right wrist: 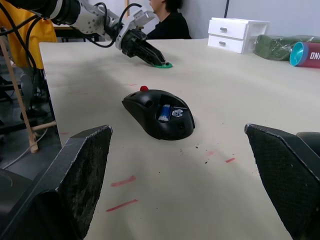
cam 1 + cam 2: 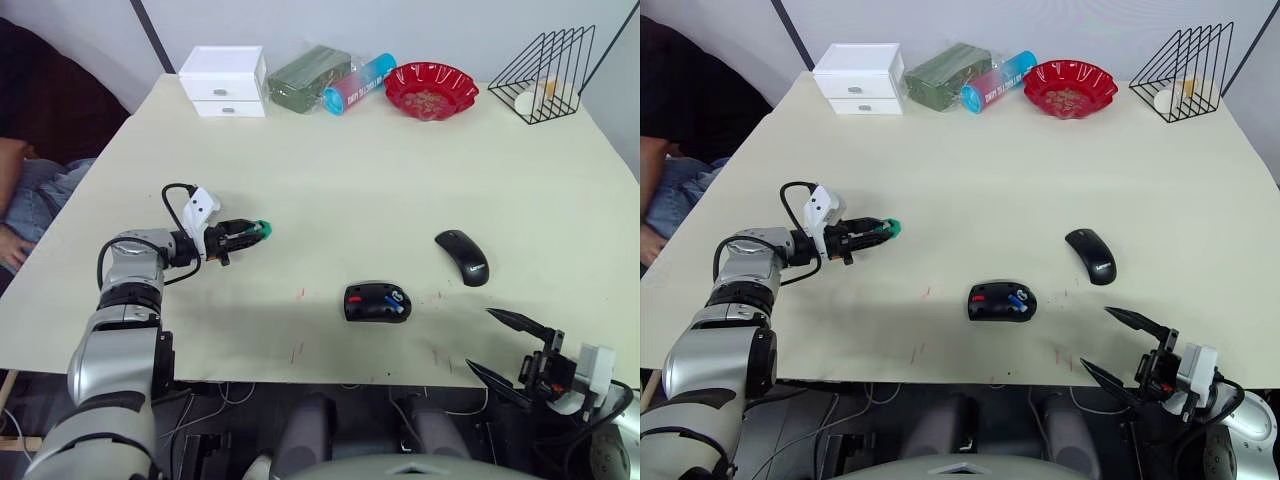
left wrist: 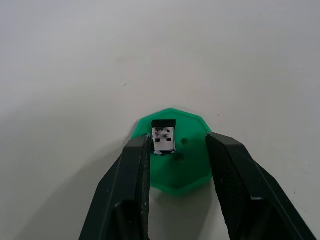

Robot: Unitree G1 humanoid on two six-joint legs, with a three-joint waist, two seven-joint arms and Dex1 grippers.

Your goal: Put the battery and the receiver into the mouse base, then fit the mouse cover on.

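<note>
The black mouse base (image 2: 377, 301) lies near the table's front middle, red patch showing. The small blue battery (image 1: 164, 112) sits inside its recess. To its right and a little further back lies the glossy black mouse cover (image 2: 463, 256). At the left, the receiver (image 3: 164, 137), a tiny silver and black plug, rests on a green disc (image 3: 175, 165). My left gripper (image 2: 250, 233) is open, its fingers (image 3: 135, 175) straddling the receiver just above the disc. My right gripper (image 2: 480, 340) is open at the front table edge, right of the base, holding nothing.
Along the far edge stand a white drawer box (image 2: 224, 80), a green pouch (image 2: 307, 76), a blue and pink tube (image 2: 358, 84), a red bowl (image 2: 431, 90) and a black wire rack (image 2: 545, 72). A person (image 2: 25, 190) sits at the left side.
</note>
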